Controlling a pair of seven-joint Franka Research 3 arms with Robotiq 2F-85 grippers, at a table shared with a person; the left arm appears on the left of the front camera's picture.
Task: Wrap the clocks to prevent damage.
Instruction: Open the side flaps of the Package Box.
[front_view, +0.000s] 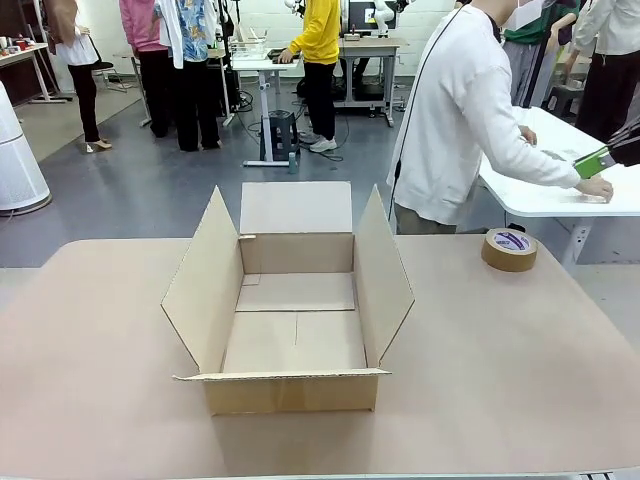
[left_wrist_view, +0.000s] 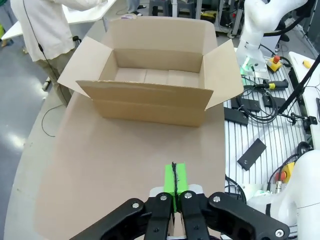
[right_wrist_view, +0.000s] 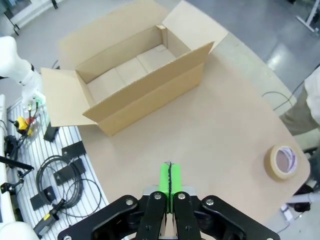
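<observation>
So both arms are just hovering over the tan table (front_view: 500, 370). The left gripper (left_wrist_view: 174, 172) has its green pads pressed flat together on nothing, and the right gripper (right_wrist_view: 170, 172) is clenched on nothing too. A big cardboard box (front_view: 295, 392) sits mid-table with all four flaps open. The side flaps stick up tall, and the inside is bare cardboard floor. From each wrist view it's plain tabletop between gripper and box. A brown tape roll (front_view: 508, 250) lies flat near the far right corner, well apart from the box. A person in white (front_view: 455, 110) leans over a white table (front_view: 540, 190) behind.
</observation>
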